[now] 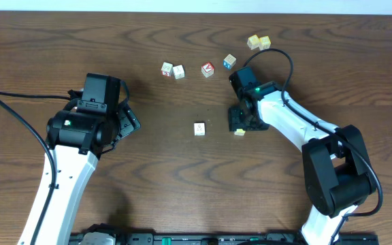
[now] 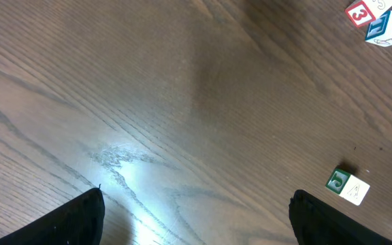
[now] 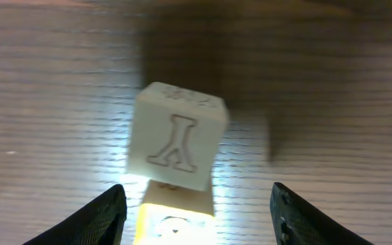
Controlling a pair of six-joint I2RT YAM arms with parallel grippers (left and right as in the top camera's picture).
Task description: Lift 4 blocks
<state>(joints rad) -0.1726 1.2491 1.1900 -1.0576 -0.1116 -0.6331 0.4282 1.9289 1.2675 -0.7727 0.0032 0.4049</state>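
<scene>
In the right wrist view a whitish letter block (image 3: 177, 136) lies on the table beside a yellow block (image 3: 175, 221). My right gripper (image 3: 196, 204) is open around the yellow one, with a gap on each side between the block and the fingers (image 3: 107, 218). From overhead, only a corner of the yellow block (image 1: 239, 131) shows under the right gripper (image 1: 239, 122). Another whitish block (image 1: 199, 128) lies alone mid-table, and it shows with a green side (image 2: 348, 186) in the left wrist view. My left gripper (image 1: 126, 126) stands open over bare wood.
Along the back lie two pale cubes (image 1: 167, 69) (image 1: 178, 71), a red-faced cube (image 1: 208, 69), a blue-faced cube (image 1: 229, 61) and a yellow-green pair (image 1: 258, 42). The left wrist view shows a red "3" cube (image 2: 361, 12) next to a blue one (image 2: 386, 27).
</scene>
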